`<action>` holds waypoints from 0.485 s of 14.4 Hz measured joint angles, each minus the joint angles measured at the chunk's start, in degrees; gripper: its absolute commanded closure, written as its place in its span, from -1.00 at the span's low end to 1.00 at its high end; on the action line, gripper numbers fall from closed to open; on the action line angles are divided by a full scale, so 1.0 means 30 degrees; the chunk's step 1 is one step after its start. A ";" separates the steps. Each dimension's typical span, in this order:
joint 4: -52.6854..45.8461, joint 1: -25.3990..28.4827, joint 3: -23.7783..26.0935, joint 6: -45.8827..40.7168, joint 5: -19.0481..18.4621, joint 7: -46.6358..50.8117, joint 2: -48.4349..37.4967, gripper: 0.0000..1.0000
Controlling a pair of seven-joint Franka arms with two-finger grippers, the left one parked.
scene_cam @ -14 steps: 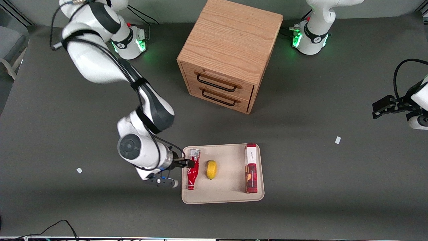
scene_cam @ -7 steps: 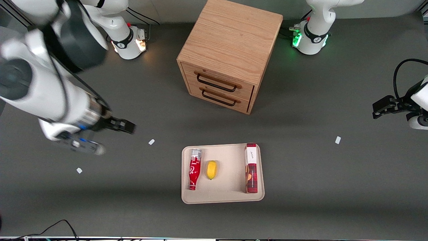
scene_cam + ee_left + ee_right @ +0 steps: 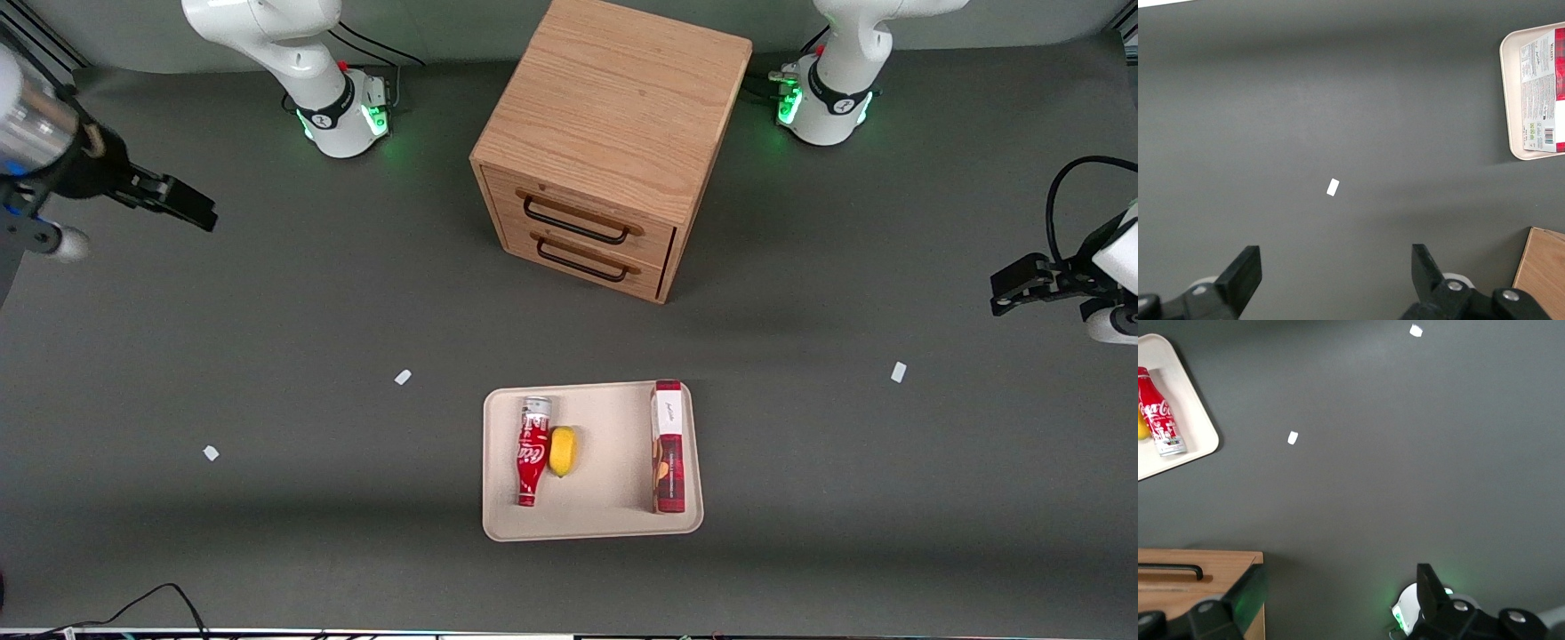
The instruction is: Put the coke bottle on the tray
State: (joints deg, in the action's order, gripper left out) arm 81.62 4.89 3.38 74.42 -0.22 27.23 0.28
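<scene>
My gripper [image 3: 182, 203] is empty and its two fingers are spread wide apart, as my wrist camera shows. It hangs high over the bare table [image 3: 267, 338] at my end. I hold it up and away so it will not bump anything. Nearest under it there is only dark table, and a little way off toward the tray lie two small white bits [image 3: 1292, 438] that have nothing to do with my job. Well away from my gripper is the tray [image 3: 613, 524]. The bottle [image 3: 533, 452] lies flat on its side in the tray, close to the edge that faces my gripper. Its red cap points to the front camera and its silver end points to the cabinet. It is lying down, so I think it will not tip over. But it is round, so it could roll a bit. A lemon [image 3: 562, 451] is touching it on the side away from my gripper, and I think that helps stop it from rolling. Farther off in the tray is a tall red and white box [image 3: 669, 447], lying along the farthest edge. Off the tray stands the wooden cabinet [image 3: 613, 142] with two shut drawers. I think my job is done, since the bottle rests on the tray and nothing holds it.
</scene>
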 measured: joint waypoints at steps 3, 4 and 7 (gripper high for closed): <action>0.5247 -0.0040 -0.0869 0.2606 0.0452 -0.0722 -0.3211 -1.00; 0.6284 -0.0022 -0.0825 0.3014 0.0476 -0.0722 -0.3811 -1.00; 0.6905 0.0076 -0.0681 0.3466 0.0492 -0.0722 -0.4272 -1.00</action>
State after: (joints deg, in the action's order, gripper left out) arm 102.34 5.12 1.34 84.82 1.25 25.06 -12.54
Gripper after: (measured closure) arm 0.000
